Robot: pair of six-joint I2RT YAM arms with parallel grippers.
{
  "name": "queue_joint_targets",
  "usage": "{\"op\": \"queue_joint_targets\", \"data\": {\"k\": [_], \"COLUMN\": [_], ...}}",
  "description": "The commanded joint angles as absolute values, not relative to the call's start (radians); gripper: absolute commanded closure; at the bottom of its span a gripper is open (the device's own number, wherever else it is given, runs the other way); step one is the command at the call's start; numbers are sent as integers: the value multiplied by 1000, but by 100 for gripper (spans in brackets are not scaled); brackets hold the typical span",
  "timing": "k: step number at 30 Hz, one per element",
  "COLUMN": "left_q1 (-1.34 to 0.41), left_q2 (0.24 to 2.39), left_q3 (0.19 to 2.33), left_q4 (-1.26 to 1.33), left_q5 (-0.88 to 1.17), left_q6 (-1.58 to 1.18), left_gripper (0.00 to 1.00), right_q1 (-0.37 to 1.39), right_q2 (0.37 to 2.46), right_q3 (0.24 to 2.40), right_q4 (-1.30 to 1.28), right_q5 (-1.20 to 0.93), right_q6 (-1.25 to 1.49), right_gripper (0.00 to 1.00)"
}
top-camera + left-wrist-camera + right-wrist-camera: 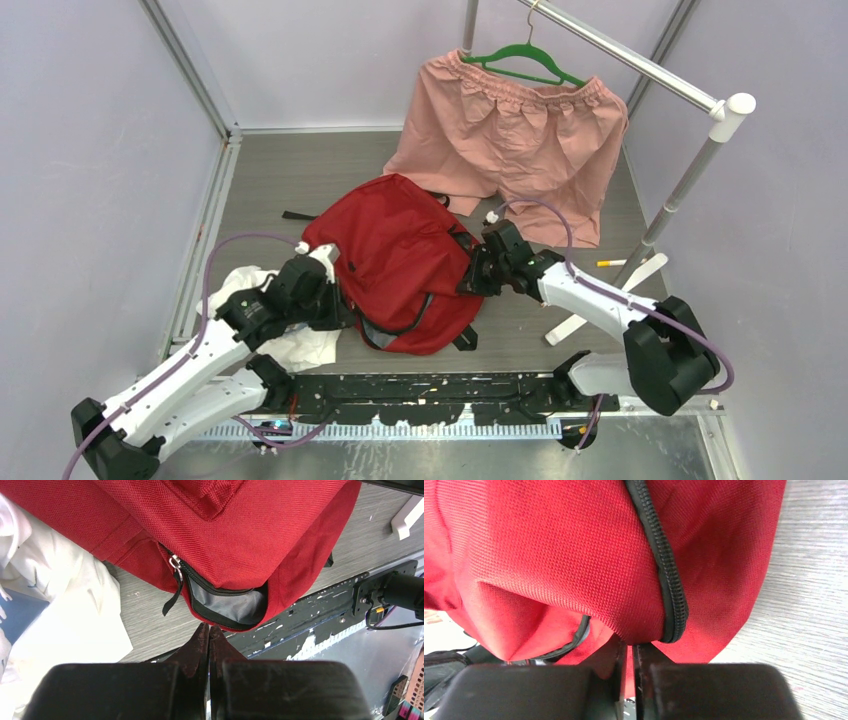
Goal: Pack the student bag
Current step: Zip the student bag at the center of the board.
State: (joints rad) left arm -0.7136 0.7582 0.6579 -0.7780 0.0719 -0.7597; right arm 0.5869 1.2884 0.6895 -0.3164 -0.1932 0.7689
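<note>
The student bag (400, 260), a red backpack, lies in the middle of the table. Its black zipper (175, 562) is part open near the front edge, showing grey lining (230, 602). My left gripper (340, 298) is at the bag's left side. In the left wrist view this left gripper (209, 628) is shut with nothing in it, its tips just short of the open zipper mouth. My right gripper (470, 272) is at the bag's right edge. Seen from the right wrist, the right gripper (629, 647) is pinched on a fold of the red fabric (574, 555) beside a closed zipper (666, 575).
A white cloth lies crumpled left of the backpack, under my left arm. Pink shorts (510, 140) hang on a green hanger (525, 60) from a metal rack (680, 190) at the back right. A black rail (430, 390) runs along the near edge.
</note>
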Motion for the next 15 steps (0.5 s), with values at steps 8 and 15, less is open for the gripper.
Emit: {"op": "queue_joint_targets", "data": {"k": [8,15], "left_q1": [-718,-719], "left_q2": [673,687], "left_q3": [663,642], "left_q4": [-799,-786], "left_q5": [7,-40], "left_q6": [-759,-754], "left_gripper": [100,48], "right_q1": [588,588], "right_q2": [1134,1121], "right_q3": [964,1093], "right_q4": [-369,-369], "right_q5": [-288,-363], "right_q6": [721,735], "right_gripper": [99,99]}}
